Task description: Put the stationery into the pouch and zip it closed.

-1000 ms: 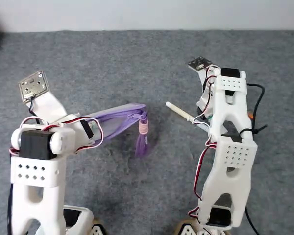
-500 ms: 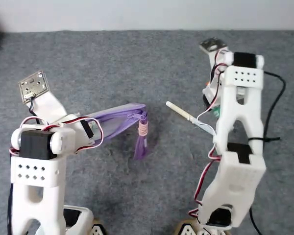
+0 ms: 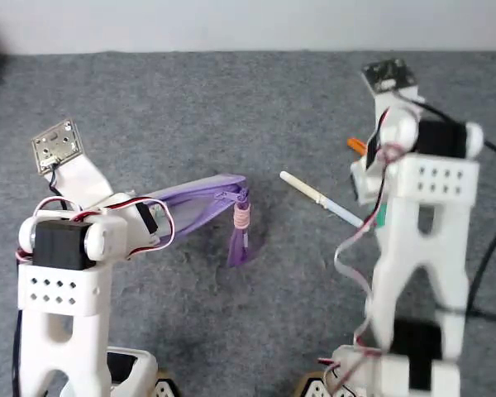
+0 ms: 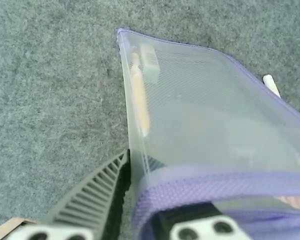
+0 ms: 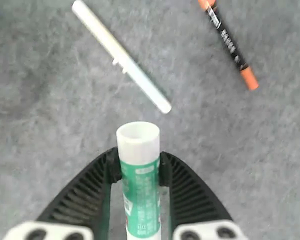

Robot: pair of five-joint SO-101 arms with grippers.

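A clear pouch (image 4: 200, 125) with a purple zipper band lies on the grey carpet, with a pencil (image 4: 139, 95) and an eraser (image 4: 149, 56) inside. My left gripper (image 4: 135, 167) is shut on the pouch's edge near the zipper. From above, the pouch (image 3: 200, 201) stretches out from the left arm, and its purple tassel (image 3: 240, 238) hangs off the end. My right gripper (image 5: 138, 161) is shut on a green-labelled glue stick (image 5: 139, 195) with a white cap, held above the carpet. A white pen (image 5: 121, 56) and an orange-and-black pen (image 5: 228, 43) lie beyond it.
Seen from above, the white pen (image 3: 318, 198) lies between the two arms, and the orange pen's tip (image 3: 356, 145) sticks out by the right arm. Open carpet lies between the tassel and the white pen. A pale wall borders the far side.
The right arm has risen and swung back to the right with the glue stick in its gripper, uncovering the orange pen. The left arm and the pouch have stayed put.
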